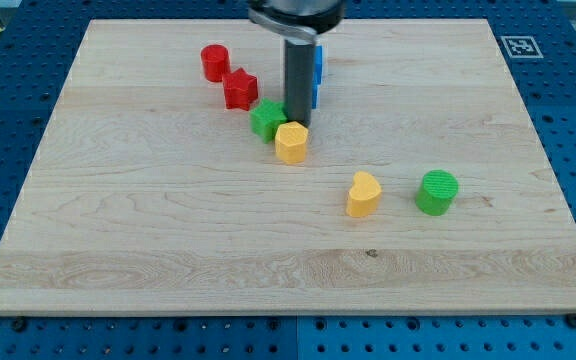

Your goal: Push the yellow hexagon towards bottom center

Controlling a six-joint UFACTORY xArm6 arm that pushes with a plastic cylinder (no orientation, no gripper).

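The yellow hexagon [291,142] lies a little above the board's middle. My tip [297,122] stands right at its top edge, touching or nearly touching it. A green star-shaped block [266,119] sits against the rod's left side and just above-left of the hexagon. A blue block [317,77] is mostly hidden behind the rod.
A red cylinder [214,62] and a red star [239,89] lie at the upper left of the rod. A yellow heart-like block [363,194] and a green cylinder [436,192] lie to the lower right. The wooden board [118,270] rests on a blue perforated table.
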